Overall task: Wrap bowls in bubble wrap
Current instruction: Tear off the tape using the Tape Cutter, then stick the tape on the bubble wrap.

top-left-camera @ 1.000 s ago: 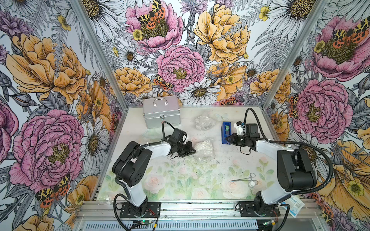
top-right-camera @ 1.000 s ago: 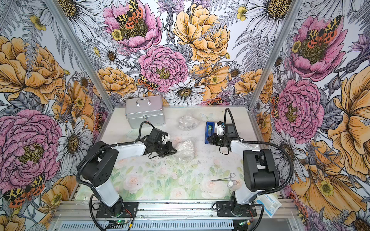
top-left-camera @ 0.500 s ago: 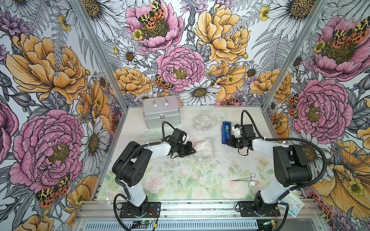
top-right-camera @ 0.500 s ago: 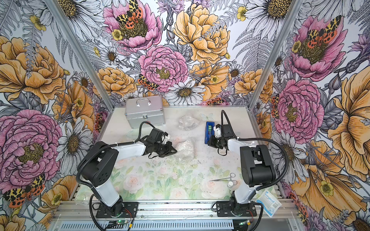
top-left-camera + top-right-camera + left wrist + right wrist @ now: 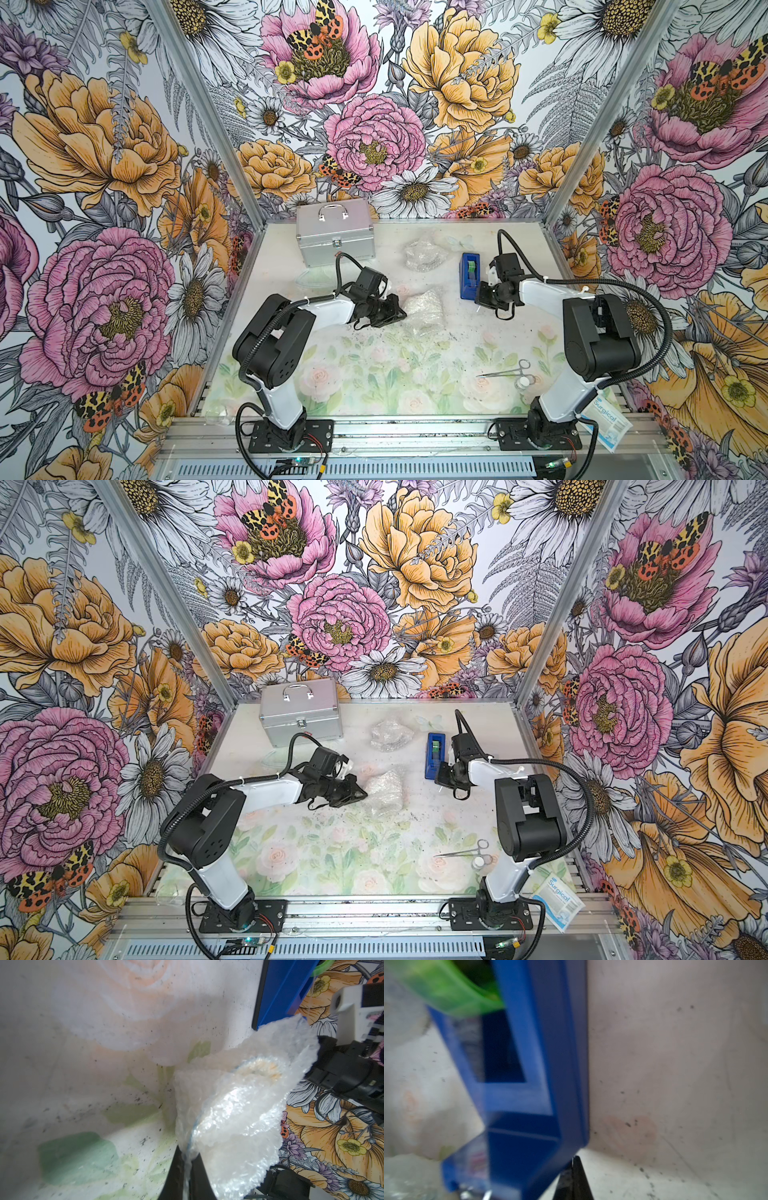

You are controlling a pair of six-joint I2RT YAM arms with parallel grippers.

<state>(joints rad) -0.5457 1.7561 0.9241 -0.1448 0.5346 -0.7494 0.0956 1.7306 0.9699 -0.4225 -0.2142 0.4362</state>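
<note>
left gripper (image 5: 188, 1167) first: jaws pressed together, pinching an edge of the bubble wrap (image 5: 239, 1115). in both top views i see its tip touching the wrap's left side, near mid-table. bowl (image 5: 257, 1068) shows through the wrap as a blue rim and yellow pattern; i can't tell which way its mouth faces. in both top views the wrap's long axis runs roughly back to front. right gripper (image 5: 572, 1167): jaws closed tight, tip right at the near corner of the blue tape dispenser (image 5: 533, 1084); i can't tell if anything is caught between them. dispenser holds a green tape roll (image 5: 470, 266). second wrap bundle (image 5: 423, 255) sits farther back, apart from both grippers. silver case (image 5: 334, 237) has its lid down, contents hidden.
</note>
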